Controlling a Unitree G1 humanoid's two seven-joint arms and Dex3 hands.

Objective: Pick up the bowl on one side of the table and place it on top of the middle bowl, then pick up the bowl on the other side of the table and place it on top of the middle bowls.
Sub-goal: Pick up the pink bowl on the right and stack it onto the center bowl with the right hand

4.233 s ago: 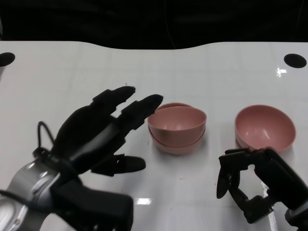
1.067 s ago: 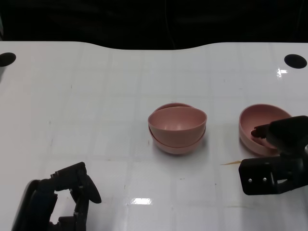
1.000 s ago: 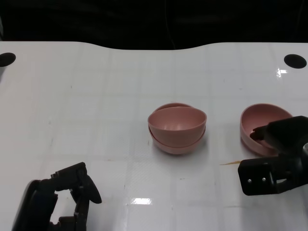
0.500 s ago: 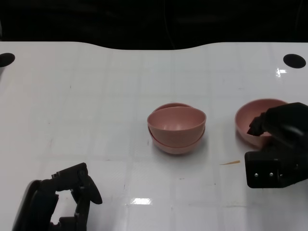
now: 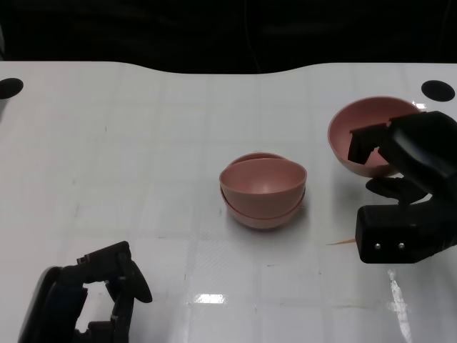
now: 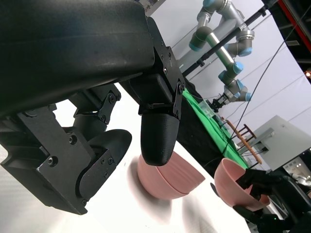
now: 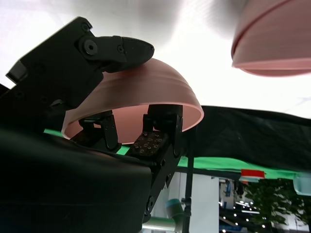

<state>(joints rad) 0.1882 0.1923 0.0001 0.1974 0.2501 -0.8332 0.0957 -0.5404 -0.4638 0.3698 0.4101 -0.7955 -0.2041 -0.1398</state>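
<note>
The robot's right hand (image 5: 400,161) grips a pink bowl (image 5: 360,136) by its near rim, two fingers hooked inside and one under the outer wall, and holds it tilted and clear of the white counter (image 5: 143,143), off to the right of the stack. The right wrist view shows the same pinch from below: black fingers (image 7: 116,48) over the rim of the carried bowl (image 7: 141,92), with the underside of the stack (image 7: 274,41) across the frame. The left hand (image 5: 107,286) sits low at the near left edge of the counter, fingers curled in on nothing (well apart from the bowls).

The step in hand appears to be the carry to the middle. To do it well, the bowl should probably be kept high enough to pass above the rim of the stacked pair (image 5: 263,191), levelled once over its centre, then lowered until it nests before the fingers let go. The finger under the outer wall looks likely to catch on the bowl beneath, so a slow, straight withdrawal seems wise. The top bowl of the pair already sits slightly askew, and a sideways knock could shift it.

By count: three pink bowls, two nested at the centre and one in the air; two black hands; two dark round marks, one near each far corner (image 5: 437,90) of the counter.
</note>
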